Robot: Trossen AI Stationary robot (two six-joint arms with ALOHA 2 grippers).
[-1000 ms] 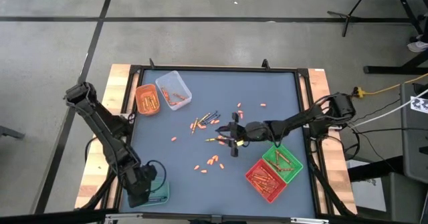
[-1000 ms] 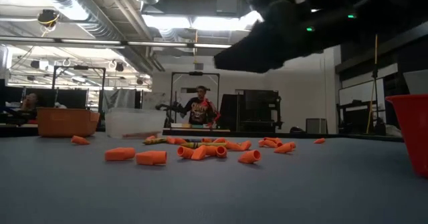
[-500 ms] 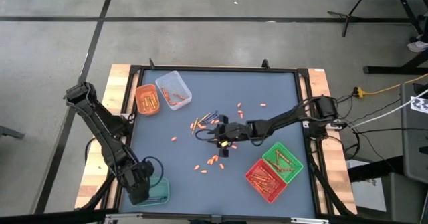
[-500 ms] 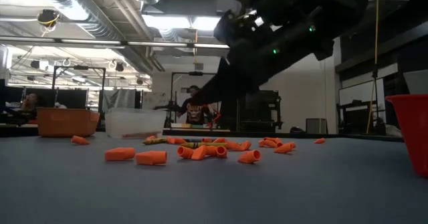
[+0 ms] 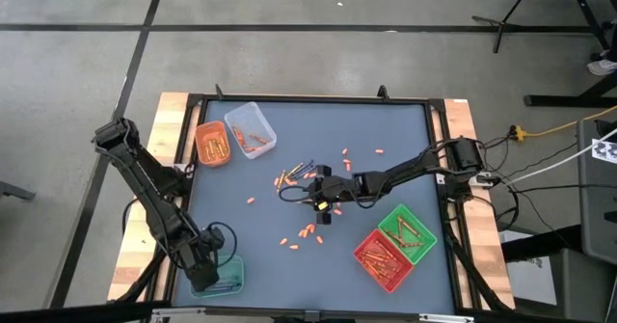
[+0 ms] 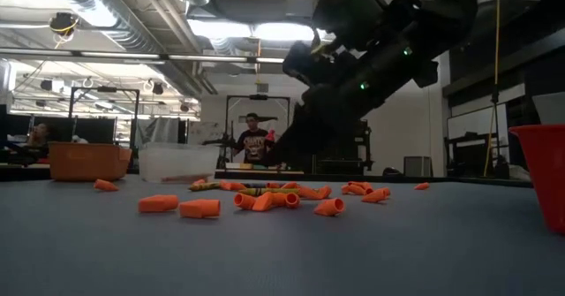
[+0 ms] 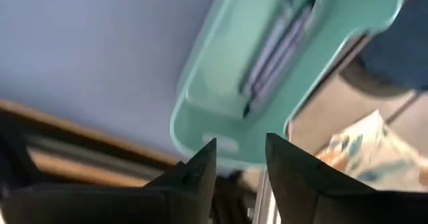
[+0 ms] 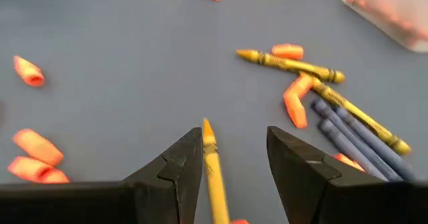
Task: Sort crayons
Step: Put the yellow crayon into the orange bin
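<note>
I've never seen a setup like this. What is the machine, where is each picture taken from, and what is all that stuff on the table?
It is a robot with two dark arms at a table. One picture looks straight down, one looks level across the tabletop, and two come from cameras on the wrists. Crayons and short orange pieces lie scattered mid-table, with small plastic trays around them. The right hand hangs open over a yellow crayon that lies between its fingers, not gripped. The left hand is open above a teal tray holding a few crayons.
</note>
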